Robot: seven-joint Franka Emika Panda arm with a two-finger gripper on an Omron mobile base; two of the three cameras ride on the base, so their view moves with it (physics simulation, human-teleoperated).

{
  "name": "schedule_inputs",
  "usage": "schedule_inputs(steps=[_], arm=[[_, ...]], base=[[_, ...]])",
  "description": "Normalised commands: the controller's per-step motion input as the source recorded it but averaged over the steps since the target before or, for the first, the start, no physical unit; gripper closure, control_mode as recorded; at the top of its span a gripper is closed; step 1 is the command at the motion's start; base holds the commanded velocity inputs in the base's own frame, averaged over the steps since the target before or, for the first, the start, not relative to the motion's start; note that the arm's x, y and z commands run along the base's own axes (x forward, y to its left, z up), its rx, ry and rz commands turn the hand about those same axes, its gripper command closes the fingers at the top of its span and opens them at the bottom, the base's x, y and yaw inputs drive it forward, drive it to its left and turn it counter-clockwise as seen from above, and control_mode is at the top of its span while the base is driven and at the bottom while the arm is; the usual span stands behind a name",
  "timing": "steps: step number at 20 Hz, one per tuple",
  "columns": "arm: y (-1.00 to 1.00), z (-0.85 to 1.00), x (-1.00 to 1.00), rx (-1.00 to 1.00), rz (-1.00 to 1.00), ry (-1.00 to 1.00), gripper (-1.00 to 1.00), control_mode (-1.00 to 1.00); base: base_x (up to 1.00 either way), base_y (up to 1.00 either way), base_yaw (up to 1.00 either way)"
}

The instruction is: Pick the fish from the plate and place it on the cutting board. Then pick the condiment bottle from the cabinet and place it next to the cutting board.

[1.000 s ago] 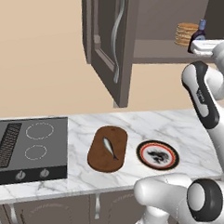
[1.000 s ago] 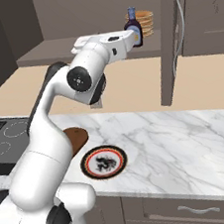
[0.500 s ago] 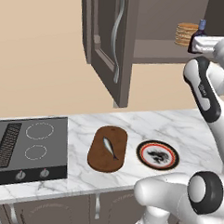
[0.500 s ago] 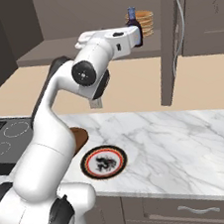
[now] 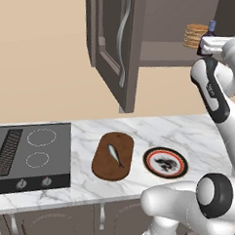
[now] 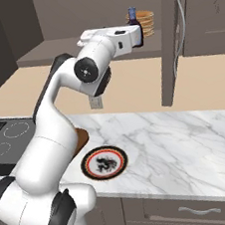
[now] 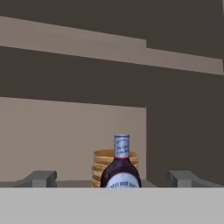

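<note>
cabinet: the dark grey-brown wall cabinet with a panelled door and wavy silver handle (image 5: 116, 46) stands open; its shelf lies just under the gripper and runs ahead of it.
gripper: the two-finger gripper (image 7: 113, 178) is spread wide and empty, level with the shelf, its fingertips (image 7: 40, 178) flanking the bottle, which is ahead and apart from them.
cutting board: the oblong dark-brown wooden cutting board (image 5: 103, 162) lies far below the gripper on the marble counter.
plate: the round white plate with an orange-red rim (image 5: 150, 155) sits just beside the board, bare.
pancakes: a tan stack of pancakes (image 7: 99, 162) stands directly behind the bottle, close enough to be nudged by an overshoot.
bottle: the small dark purple-brown condiment bottle with a light blue cap (image 7: 120, 168) stands upright dead ahead; probably light, rigid, smooth and tippy, so I would grip the wide labelled body, not the neck.
fish: the small silver-grey fish (image 5: 115, 155) already rests on the board.
</note>
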Motion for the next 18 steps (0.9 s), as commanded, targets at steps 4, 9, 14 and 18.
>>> schedule_inputs(steps=[4,9,14,18], arm=[[-0.04,0.01,0.16,0.01,0.0,0.0,-1.0,-1.0],[-0.09,0.03,0.14,0.01,0.0,0.0,-1.0,-1.0],[-0.07,0.01,0.11,0.0,0.0,0.0,-1.0,-1.0],[-0.06,0.0,0.12,0.0,0.0,0.0,-1.0,-1.0]], base=[[0.0,0.0,0.0],[0.0,0.0,0.0],[0.0,0.0,0.0],[0.0,0.0,0.0]])
